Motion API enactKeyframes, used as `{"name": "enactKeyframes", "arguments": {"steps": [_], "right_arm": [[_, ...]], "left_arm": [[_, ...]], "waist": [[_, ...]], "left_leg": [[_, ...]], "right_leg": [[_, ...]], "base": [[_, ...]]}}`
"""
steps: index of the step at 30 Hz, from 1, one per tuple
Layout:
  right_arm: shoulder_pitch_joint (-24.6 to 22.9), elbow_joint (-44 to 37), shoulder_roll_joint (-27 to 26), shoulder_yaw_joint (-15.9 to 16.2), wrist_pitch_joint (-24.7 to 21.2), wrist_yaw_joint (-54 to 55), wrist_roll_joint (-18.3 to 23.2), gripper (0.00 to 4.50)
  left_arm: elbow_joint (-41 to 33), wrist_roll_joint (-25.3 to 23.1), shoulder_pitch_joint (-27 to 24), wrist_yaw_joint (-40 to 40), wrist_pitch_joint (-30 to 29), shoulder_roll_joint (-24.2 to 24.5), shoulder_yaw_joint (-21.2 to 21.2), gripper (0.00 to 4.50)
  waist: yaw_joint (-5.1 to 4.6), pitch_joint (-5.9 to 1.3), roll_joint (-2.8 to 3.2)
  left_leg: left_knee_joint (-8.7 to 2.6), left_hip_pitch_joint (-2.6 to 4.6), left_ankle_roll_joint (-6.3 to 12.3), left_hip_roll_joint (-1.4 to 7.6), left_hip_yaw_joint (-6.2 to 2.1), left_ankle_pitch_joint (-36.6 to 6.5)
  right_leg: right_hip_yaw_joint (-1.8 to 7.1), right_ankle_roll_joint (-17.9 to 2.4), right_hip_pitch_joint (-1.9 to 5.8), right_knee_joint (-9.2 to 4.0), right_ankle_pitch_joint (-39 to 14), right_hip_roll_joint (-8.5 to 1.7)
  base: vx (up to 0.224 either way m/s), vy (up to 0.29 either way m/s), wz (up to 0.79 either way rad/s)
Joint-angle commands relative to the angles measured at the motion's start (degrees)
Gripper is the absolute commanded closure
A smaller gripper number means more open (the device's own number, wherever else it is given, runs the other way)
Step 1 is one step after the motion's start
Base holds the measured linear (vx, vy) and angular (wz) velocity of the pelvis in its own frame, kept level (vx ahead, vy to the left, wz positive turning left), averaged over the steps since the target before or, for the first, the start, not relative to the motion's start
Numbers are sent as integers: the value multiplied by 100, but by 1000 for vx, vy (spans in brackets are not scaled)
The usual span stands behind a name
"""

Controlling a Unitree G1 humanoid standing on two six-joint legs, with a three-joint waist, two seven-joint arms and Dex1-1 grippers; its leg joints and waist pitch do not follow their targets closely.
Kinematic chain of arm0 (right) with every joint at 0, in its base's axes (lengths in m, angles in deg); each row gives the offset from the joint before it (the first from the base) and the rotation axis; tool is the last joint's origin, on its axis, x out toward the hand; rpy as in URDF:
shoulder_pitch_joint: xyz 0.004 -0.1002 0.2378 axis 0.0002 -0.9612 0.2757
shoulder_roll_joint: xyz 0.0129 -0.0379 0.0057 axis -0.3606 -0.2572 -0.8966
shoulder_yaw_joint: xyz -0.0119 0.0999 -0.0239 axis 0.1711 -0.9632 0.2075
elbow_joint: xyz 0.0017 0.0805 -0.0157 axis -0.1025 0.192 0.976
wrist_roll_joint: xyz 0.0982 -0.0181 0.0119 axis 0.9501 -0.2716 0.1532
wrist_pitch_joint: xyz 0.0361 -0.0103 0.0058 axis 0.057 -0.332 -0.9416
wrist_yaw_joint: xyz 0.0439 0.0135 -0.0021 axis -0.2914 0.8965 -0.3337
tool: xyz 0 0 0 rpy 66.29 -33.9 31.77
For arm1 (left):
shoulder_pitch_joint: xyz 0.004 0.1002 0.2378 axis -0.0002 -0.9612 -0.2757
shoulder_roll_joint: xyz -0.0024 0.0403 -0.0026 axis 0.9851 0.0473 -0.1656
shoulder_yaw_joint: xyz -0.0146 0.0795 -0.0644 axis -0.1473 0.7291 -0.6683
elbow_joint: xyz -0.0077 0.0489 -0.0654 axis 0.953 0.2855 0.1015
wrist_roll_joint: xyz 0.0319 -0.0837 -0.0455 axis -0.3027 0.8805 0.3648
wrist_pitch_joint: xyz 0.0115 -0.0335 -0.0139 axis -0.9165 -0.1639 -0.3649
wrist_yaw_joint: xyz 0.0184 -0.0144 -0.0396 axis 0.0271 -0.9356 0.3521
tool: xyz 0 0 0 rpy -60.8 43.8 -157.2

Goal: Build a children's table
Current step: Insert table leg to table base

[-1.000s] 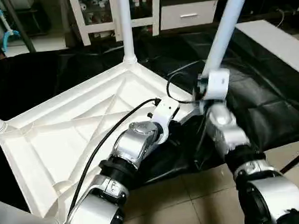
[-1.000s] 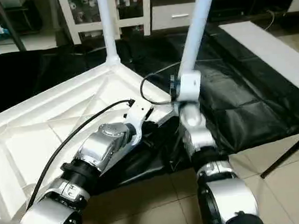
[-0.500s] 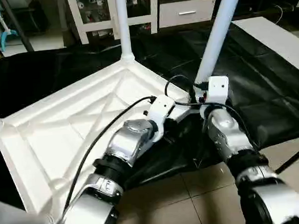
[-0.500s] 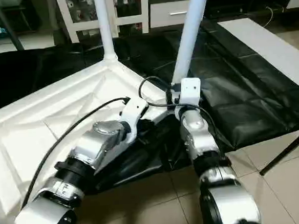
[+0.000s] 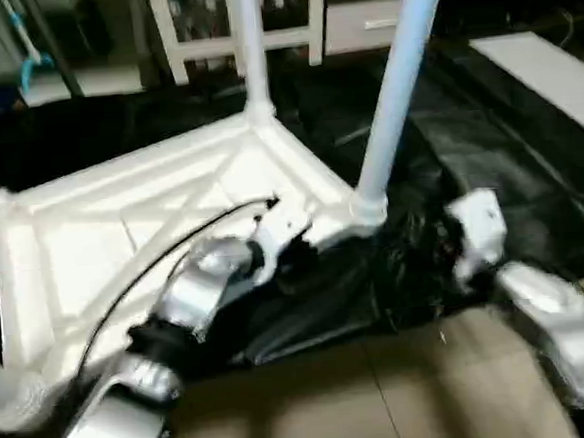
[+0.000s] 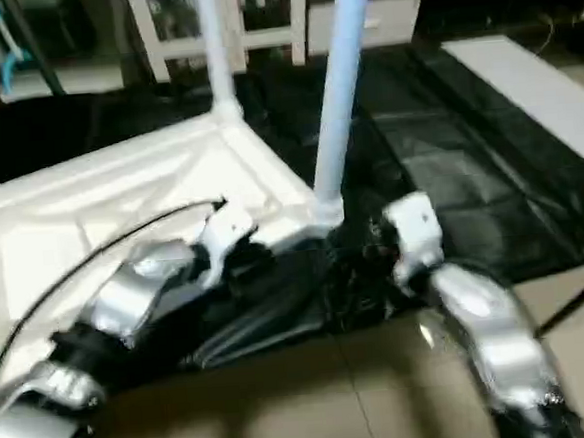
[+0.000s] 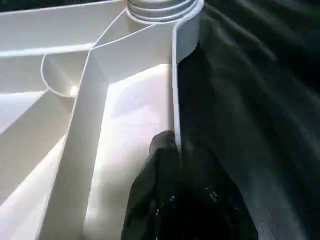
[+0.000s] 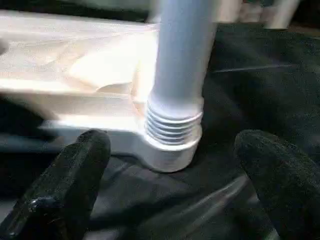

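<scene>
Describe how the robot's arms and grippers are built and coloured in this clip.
Both forearms are silver metal with black ring joints. Each wrist carries a white boxy housing: left gripper, right gripper. A thin black cable runs along the left arm. The fingers are matte black, rounded and thick.

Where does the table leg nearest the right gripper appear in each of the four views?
Left eye view: the leg rises from the top's near right corner.
Right eye view: same leg, centre, ahead of the right gripper.
Left wrist view: just its threaded base at the far edge.
Right wrist view: centre, between open jaws.
Shared landmark: the corner socket holding it.
</scene>
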Motion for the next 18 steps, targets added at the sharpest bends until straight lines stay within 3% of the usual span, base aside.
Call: {"name": "enactKeyframes", "arguments": {"steps": [1, 6, 8, 14, 18], "right_arm": [[-55, -289, 224, -46, -101, -444, 185, 7], [-122, -290, 813, -231, -218, -1187, 395, 7], [-14, -238, 952, -273, -324, -1353, 456, 7], [281, -72, 1147, -148, -496, -1974, 650, 7], [619, 419, 1168, -89, -366, -2254, 571, 7]], "left_arm": [[-205, -8, -198, -614, 273, 70, 399, 450], [-454, 0, -364, -1029, 458, 222, 562, 450], [-588, 72, -416, -1178, 447, 235, 563, 450], [-859, 167, -484, -1422, 376, 267, 602, 450], [-880, 126, -494, -1480, 395, 274, 612, 450]], "waist": [[1, -291, -95], [56, -280, -114], [59, -271, -138], [62, -276, -154], [64, -273, -146]], "left_leg": [[-384, 214, 603, 383, -191, -709], [-380, 243, 600, 394, -161, -625], [-374, 218, 637, 383, -157, -593], [-351, 208, 727, 385, -152, -550], [-346, 217, 668, 376, -145, -603]], "right_leg": [[134, -1447, 173, -332, 525, -283], [132, -1459, 143, -308, 594, -277], [130, -1454, 158, -305, 565, -296], [129, -1481, 153, -302, 420, -311], [120, -1526, 135, -307, 253, -294]], "base": [[0, 0, 0], [0, 0, 0], [0, 0, 0], [0, 0, 0], [0, 0, 0]]}}
